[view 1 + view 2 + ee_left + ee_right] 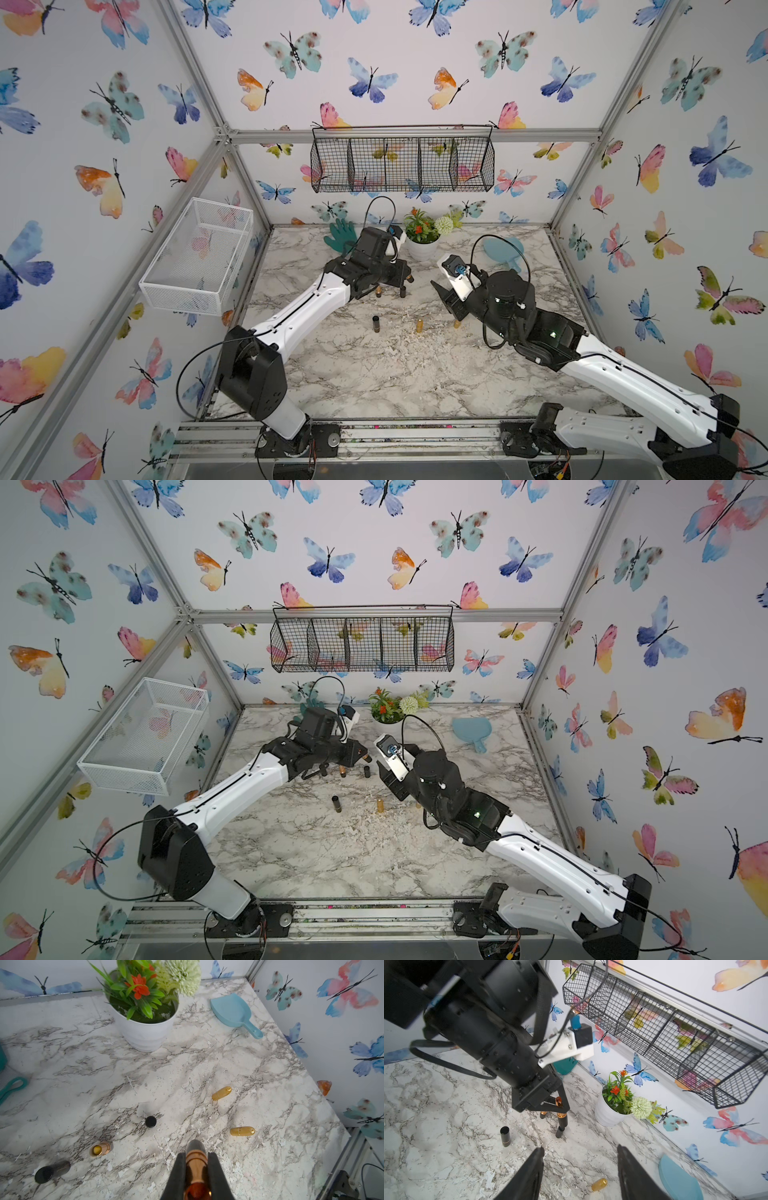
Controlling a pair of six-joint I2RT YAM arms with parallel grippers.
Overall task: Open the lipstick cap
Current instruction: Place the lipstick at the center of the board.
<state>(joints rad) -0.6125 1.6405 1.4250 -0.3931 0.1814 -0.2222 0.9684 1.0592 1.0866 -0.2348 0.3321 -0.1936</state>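
My left gripper [196, 1154] is shut on a lipstick [196, 1161] with a rose-gold body. Its black end pokes out past the fingertips and its reddish-orange end lies back between the fingers. From the right wrist view the left gripper [560, 1108] holds that lipstick [562, 1119] upright above the marble table [446, 1105]. A short black cap [559, 1132] stands on the table just below it, apart from it. In both top views the left gripper [405, 277] [360, 756] hangs over the cap [402, 292]. My right gripper [580, 1148] [442, 297] is open and empty, a little to the right.
A black lipstick [376, 324] stands in front, with two gold capsules [419, 325] [457, 323] to its right. An open rose-gold tube [101, 1148] stands under the left arm. A flower pot [422, 247], blue dustpan [503, 249] and teal glove [340, 235] stand at the back.
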